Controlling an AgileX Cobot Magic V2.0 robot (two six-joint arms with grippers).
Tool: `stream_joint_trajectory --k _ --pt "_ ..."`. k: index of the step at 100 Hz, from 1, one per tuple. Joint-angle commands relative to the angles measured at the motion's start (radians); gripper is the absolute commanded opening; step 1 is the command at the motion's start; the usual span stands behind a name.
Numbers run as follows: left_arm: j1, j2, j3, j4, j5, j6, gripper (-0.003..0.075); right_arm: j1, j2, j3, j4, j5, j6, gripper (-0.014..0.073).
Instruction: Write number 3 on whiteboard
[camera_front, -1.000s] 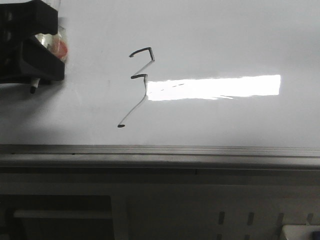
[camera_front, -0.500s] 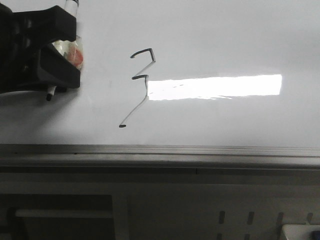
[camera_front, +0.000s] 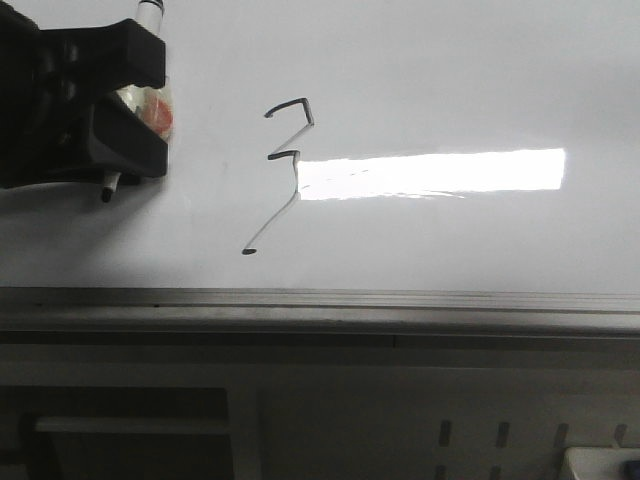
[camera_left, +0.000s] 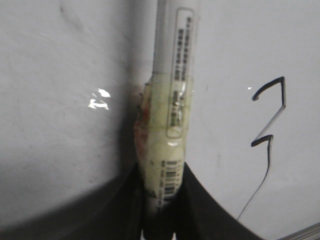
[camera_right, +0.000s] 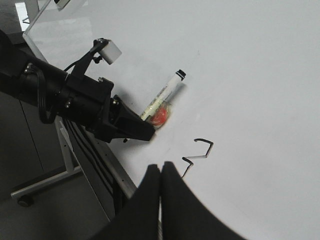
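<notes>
1. The left gripper (camera_front: 125, 105) squeezes a marker pen (camera_left: 170, 125) tight between its black fingers (camera_left: 200, 200).
2. The number 3 (camera_front: 285, 165) is drawn on the whiteboard (camera_front: 450, 80), off to the side of those fingers and not touching the pen.
3. The right gripper (camera_right: 161, 172) has its two fingers pressed together with nothing between them, well away from the number 3.

a jagged hand-drawn number 3 (camera_front: 278, 172) stands on the whiteboard (camera_front: 430, 80); the marker (camera_left: 175, 95) label's print and barcode are too small to read.
</notes>
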Motion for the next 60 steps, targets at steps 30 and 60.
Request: stream_joint_trajectory --k 30,60 --pt "0.010 0.035 -0.006 -0.013 -0.103 -0.007 0.0452 -0.006 0.005 -0.026 0.025 -0.064 0.000 -0.0064" --pt "0.010 0.010 -0.007 -0.013 -0.099 -0.007 0.0538 -0.006 0.005 -0.026 0.025 -0.064 0.000 -0.0064"
